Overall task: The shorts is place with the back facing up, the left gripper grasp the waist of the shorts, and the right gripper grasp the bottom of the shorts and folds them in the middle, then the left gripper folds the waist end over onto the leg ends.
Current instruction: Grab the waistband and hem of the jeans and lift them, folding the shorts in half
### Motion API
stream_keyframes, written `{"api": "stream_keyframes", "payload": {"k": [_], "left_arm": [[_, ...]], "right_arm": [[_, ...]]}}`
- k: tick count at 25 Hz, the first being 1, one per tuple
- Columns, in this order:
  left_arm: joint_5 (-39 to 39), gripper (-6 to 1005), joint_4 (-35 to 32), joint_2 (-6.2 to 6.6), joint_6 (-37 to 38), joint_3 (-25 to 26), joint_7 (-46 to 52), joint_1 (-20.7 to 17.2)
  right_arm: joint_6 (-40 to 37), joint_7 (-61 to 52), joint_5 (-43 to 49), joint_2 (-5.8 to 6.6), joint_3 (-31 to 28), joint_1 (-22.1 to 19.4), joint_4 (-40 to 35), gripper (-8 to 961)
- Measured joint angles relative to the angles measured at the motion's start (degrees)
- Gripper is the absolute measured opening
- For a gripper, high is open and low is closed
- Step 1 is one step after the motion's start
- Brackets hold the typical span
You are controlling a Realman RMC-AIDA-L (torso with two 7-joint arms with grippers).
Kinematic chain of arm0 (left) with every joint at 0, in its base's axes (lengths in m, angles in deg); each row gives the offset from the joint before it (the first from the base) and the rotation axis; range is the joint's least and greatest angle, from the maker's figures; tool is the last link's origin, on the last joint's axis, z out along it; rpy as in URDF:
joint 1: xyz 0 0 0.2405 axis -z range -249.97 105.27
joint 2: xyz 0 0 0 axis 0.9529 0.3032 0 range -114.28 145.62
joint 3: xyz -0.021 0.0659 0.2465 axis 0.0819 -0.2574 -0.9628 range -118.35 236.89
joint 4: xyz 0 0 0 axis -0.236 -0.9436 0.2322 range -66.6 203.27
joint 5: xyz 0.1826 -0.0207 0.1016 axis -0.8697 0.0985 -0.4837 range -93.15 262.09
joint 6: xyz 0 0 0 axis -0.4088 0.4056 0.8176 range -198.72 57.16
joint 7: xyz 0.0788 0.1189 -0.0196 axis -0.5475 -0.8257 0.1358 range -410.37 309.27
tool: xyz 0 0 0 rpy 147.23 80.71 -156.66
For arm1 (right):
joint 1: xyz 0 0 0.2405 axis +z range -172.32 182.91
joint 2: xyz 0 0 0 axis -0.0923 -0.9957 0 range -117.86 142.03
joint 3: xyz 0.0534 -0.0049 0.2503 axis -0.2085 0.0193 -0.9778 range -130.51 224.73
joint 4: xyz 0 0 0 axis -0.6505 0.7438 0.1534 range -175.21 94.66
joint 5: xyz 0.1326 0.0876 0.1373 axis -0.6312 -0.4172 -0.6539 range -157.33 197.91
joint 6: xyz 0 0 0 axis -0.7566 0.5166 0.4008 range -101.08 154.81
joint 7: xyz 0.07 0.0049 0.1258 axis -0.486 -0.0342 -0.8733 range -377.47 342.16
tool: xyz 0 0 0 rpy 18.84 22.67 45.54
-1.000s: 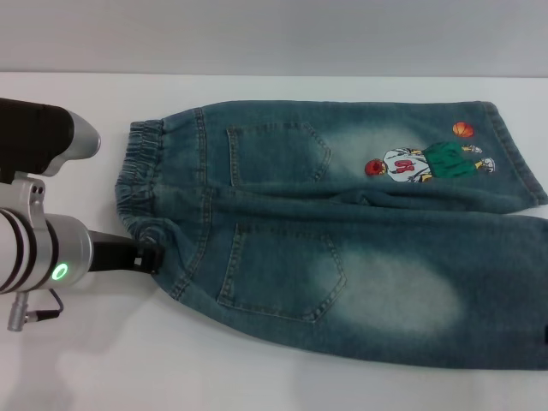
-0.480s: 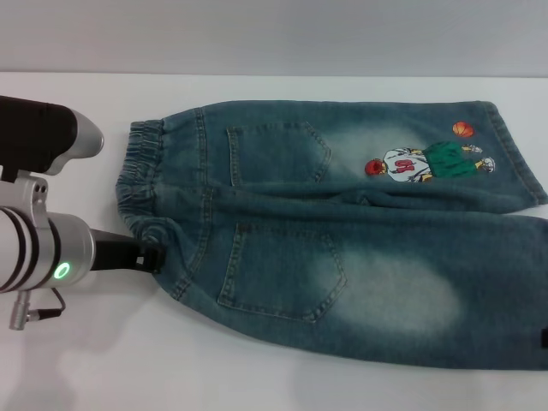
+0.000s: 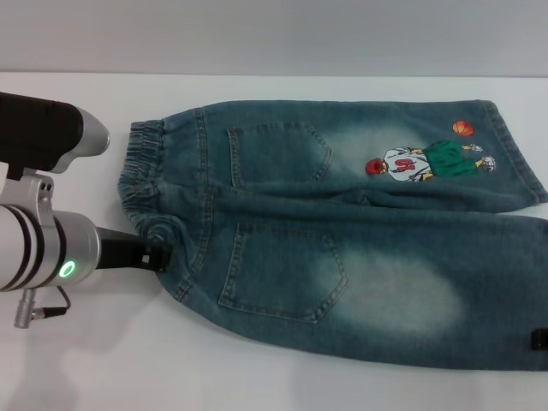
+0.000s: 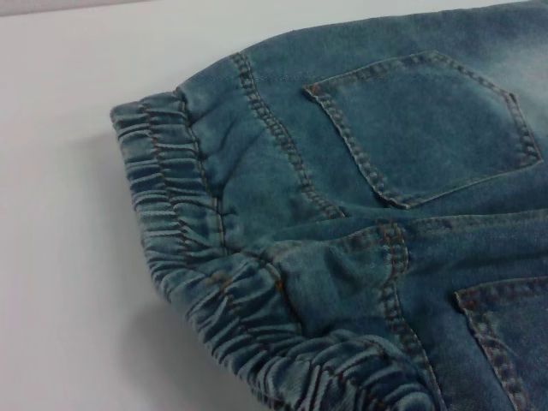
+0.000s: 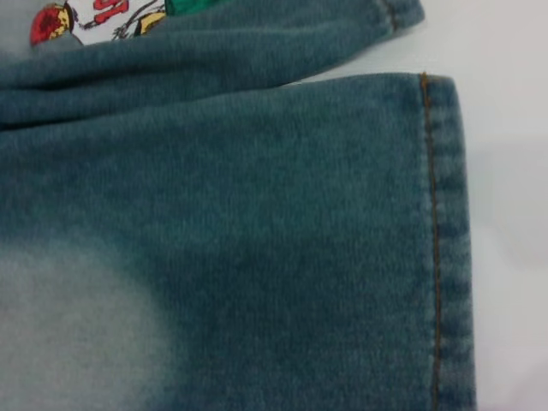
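Note:
Blue denim shorts [image 3: 342, 231] lie flat on the white table, back pockets up, the elastic waist [image 3: 137, 180] to the left and the leg ends to the right. My left gripper [image 3: 156, 256] is at the near corner of the waist and touches the bunched denim there. The left wrist view shows the gathered waistband [image 4: 171, 214] and a back pocket [image 4: 428, 120] close up. Only a black tip of my right gripper [image 3: 539, 339] shows, at the near leg's bottom edge. In the right wrist view the stitched leg hem [image 5: 441, 240] lies just below the camera.
The white table [image 3: 86, 368] extends bare around the shorts to the front and left. A cartoon basketball print [image 3: 428, 161] marks the far leg, which slightly overlaps the near one along the middle.
My left gripper has shifted only slightly, still at the near corner of the waist. The black tip of my right gripper has come further into view at the right edge.

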Motion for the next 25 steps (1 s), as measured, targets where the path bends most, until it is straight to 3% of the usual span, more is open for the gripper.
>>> {"api": "stream_keyframes", "payload": {"k": [18,25], "left_arm": [[0.02,188,0.15,0.09,-0.18,-0.13,-0.01,0.16],[0.01,188,0.26,0.09,-0.17,-0.09,-0.04,0.16]], "right_arm": [[-1.54,-0.58,-0.71,0.01,1.04,-0.23,-0.17,720],[-1.61,1.38,-2.83,0.13,2.24,-0.09,-0.71,609]]}}
